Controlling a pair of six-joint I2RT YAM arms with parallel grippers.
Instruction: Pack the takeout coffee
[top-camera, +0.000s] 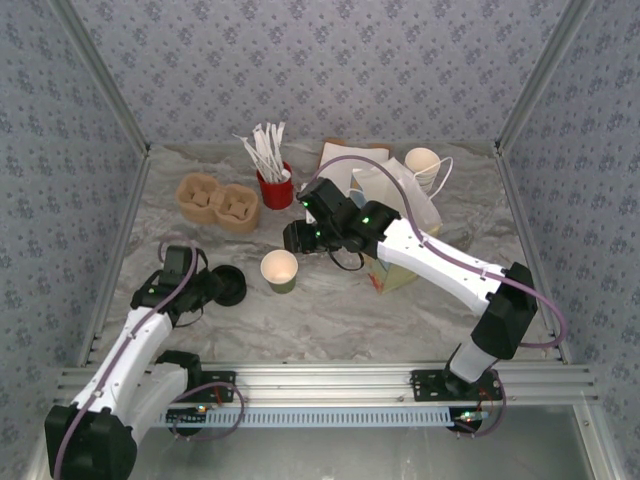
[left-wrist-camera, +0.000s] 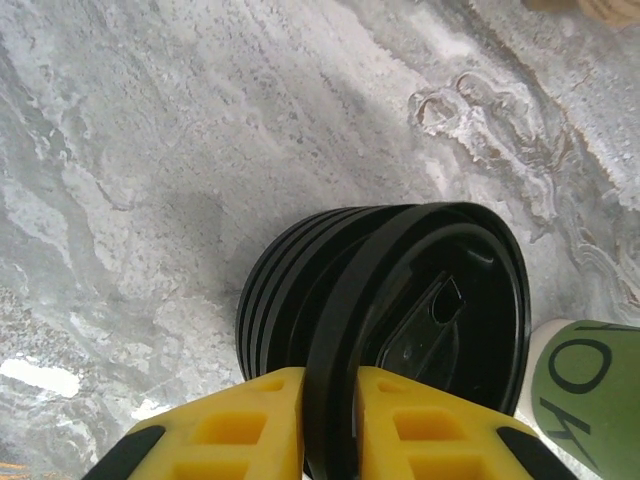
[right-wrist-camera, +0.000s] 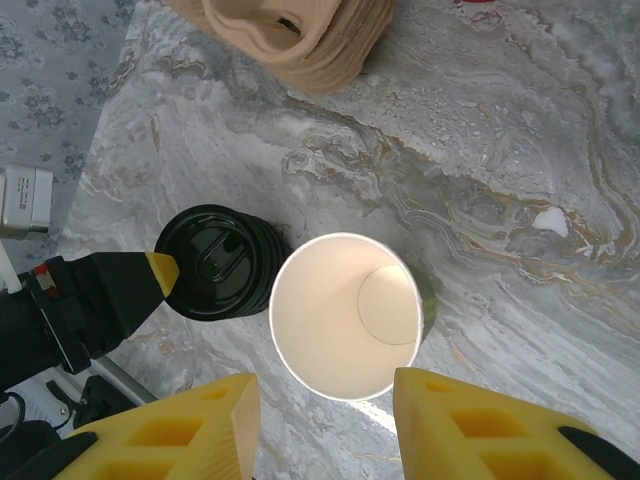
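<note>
Green outside and cream inside, the coffee cup (top-camera: 279, 270) stands upright on the tabletop (top-camera: 330, 310). It is to the left of the paper bag (top-camera: 415, 205), with its mouth open and no lid on. Further left of the bag, just past the cup, sits a pile of black lids (left-wrist-camera: 285, 275). The left pincer (left-wrist-camera: 330, 385) is pinching the rim of the top lid (left-wrist-camera: 430, 330) between its two yellow fingers, and that lid still lies flat on the pile. The right pincer (right-wrist-camera: 322, 385) hangs right over the cup with its fingers partly open, one on each side, not touching it. I think the lid has to go on before the cup goes in the bag. So what matters is this: the cup is just to the right of the held lid, toward the bag. The cup's long way points straight up, so the lid must stay flat to sit on top. The right arm is nearer the bag.
</note>
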